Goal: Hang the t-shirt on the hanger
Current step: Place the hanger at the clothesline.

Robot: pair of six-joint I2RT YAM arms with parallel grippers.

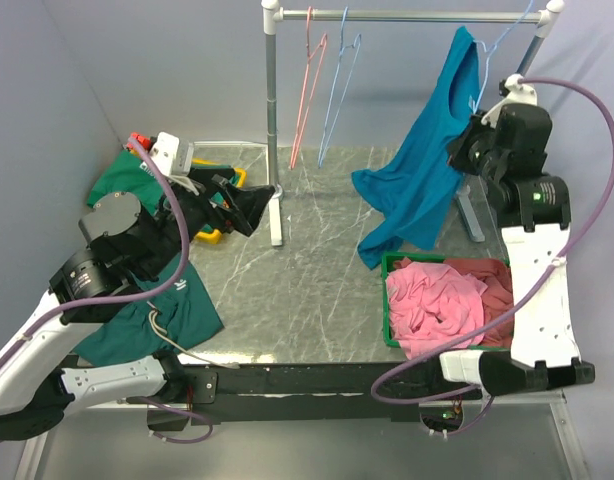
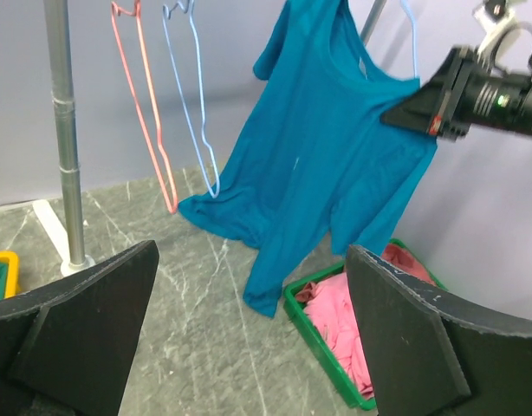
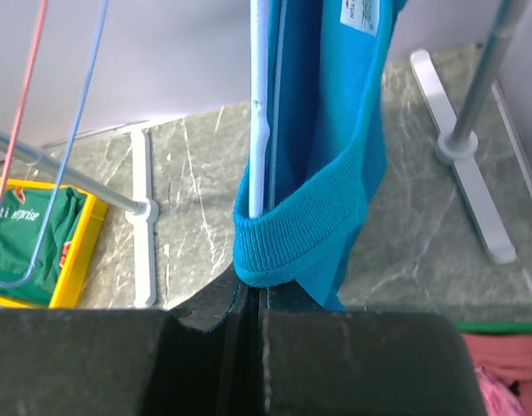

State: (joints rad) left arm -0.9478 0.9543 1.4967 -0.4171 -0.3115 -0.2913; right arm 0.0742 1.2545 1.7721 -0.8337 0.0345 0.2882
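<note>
Right claw [image 3: 253, 290]: pressed fully together on the ribbed collar [image 3: 296, 238] of the t-shirt [image 1: 417, 170]; no gap between the fingers in the wrist view.
Left claw [image 1: 252, 208]: spread wide, holds nothing, high over the bench [image 1: 317, 290] on the L side.
T-shirt position: hangs in the air under the R end of the rail [image 1: 407, 15], bottom edge near the bench, none of it lying flat.
Hanger [image 3: 259, 104]: hooked on the rail; its thin wire comes down into the neck opening, just above the R claw.
Key relation: from the R claw the shirt body falls down and away to the L; the hanger wire goes approx. straight up from the pinch point. Long axis of the shirt is close to vertical, a bit slanted.
Nearer arm: R, already on the cloth. L is well apart, w/ open bench between.
Judgement: collar prob. must be pulled over the bare wire shoulder on the R claw's side.
</note>
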